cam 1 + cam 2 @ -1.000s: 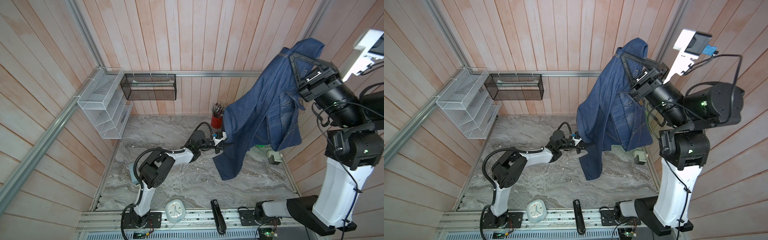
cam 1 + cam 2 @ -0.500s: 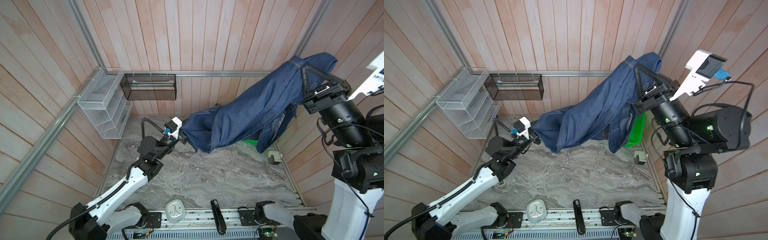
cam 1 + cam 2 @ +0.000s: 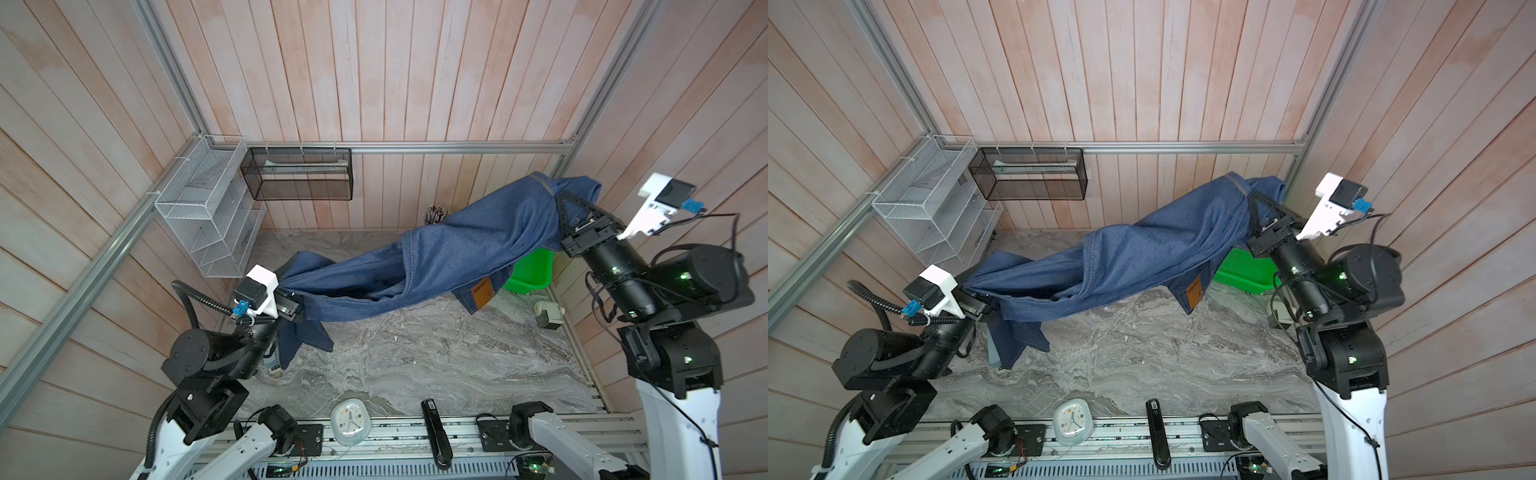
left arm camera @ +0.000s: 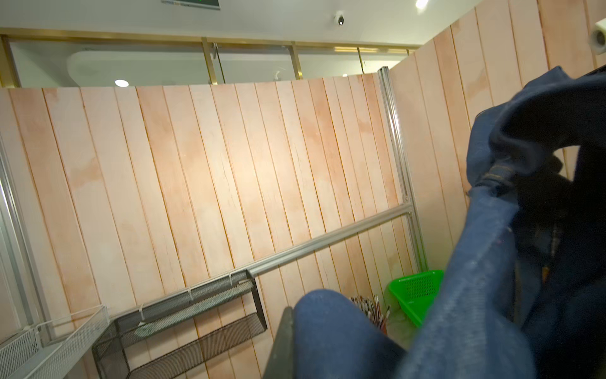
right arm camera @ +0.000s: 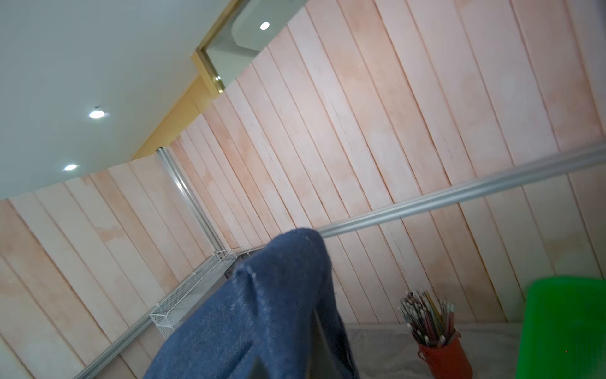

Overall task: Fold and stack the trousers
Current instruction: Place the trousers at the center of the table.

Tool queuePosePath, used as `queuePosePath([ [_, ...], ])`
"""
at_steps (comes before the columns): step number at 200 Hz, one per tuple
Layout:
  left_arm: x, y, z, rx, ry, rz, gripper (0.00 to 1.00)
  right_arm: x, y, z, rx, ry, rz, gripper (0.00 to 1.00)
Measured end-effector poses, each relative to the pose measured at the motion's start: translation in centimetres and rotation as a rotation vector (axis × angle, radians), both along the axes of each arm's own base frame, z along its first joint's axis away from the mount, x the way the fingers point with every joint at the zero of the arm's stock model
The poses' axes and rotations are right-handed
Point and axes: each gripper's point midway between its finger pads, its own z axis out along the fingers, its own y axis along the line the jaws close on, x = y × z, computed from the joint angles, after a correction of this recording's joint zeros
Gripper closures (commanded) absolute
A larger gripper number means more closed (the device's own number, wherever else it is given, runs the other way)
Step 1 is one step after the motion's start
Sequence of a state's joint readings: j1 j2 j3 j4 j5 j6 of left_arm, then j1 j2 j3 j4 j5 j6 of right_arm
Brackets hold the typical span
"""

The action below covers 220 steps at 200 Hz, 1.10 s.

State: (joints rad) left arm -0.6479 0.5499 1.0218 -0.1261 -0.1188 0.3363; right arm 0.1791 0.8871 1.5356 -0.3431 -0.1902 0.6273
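Now, in both top views the trousers (image 3: 432, 262) are held stretched above the desk (image 3: 415, 357), the right claw (image 3: 562, 200) clamped on them near the green basket (image 3: 536, 270), the left claw (image 3: 301, 309) well apart from it. In the left wrist view, then the right, limp, heavy denim is seen draped; seamed edges are judged best gripped.

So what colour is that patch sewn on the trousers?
Tan-brown against the blue denim; the patch on the trousers shows best in a top view.

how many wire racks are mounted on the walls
2. A white wire rack is on the left wall; a black mesh rack hangs from the rail on the back wall, beside it. None looks hidden.
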Motion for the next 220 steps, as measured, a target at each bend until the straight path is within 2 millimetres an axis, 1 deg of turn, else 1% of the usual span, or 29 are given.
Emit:
queuePosePath([
  [17,0.5,0.1,-3.6,0.077,0.117,0.019,1.0,0.8,-0.9,-4.5,0.027,0.13,-0.054,1.0],
  [40,1.8,-0.1,-9.7,0.201,0.313,0.056,1.0,1.0,-2.0,-8.9,0.045,0.27,-0.12,1.0],
  [74,3.2,-0.4,-18.2,0.368,0.582,0.1,1.0,0.0,-3.4,-13.5,0.054,0.421,-0.194,1.0],
  [88,3.5,-0.4,-20.9,0.42,0.664,0.115,1.0,-0.6,-3.9,-15.2,0.049,0.475,-0.22,1.0],
  [105,4.0,-0.4,-23.2,0.47,0.729,0.137,1.0,-0.7,-4.3,-17.1,0.036,0.534,-0.246,1.0],
  [118,4.5,-0.4,-24.0,0.495,0.75,0.158,1.0,-0.5,-4.5,-18.5,0.021,0.574,-0.263,1.0],
  [130,5.2,-0.4,-24.1,0.509,0.745,0.18,1.0,0.1,-4.7,-19.3,0.004,0.601,-0.281,1.0],
  [144,6.6,-0.3,-24.1,0.524,0.731,0.214,1.0,1.1,-4.8,-19.9,-0.022,0.618,-0.304,1.0],
  [156,8.5,0.2,-24.0,0.523,0.723,0.252,1.0,2.5,-4.9,-20.3,-0.045,0.623,-0.32,1.0],
  [170,11.0,1.1,-23.8,0.499,0.723,0.291,1.0,4.6,-4.9,-20.9,-0.069,0.623,-0.333,1.0],
  [186,14.1,2.2,-23.3,0.453,0.72,0.309,1.0,7.6,-5.1,-22.0,-0.072,0.639,-0.323,1.0],
  [200,16.9,2.7,-21.9,0.416,0.699,0.298,1.0,10.6,-5.4,-23.1,-0.053,0.66,-0.29,1.0],
  [213,19.0,2.3,-20.3,0.403,0.661,0.271,1.0,13.0,-5.5,-23.9,-0.041,0.679,-0.255,1.0],
  [220,19.9,2.1,-19.5,0.401,0.642,0.258,1.0,14.1,-5.6,-23.9,-0.039,0.681,-0.24,1.0],
])
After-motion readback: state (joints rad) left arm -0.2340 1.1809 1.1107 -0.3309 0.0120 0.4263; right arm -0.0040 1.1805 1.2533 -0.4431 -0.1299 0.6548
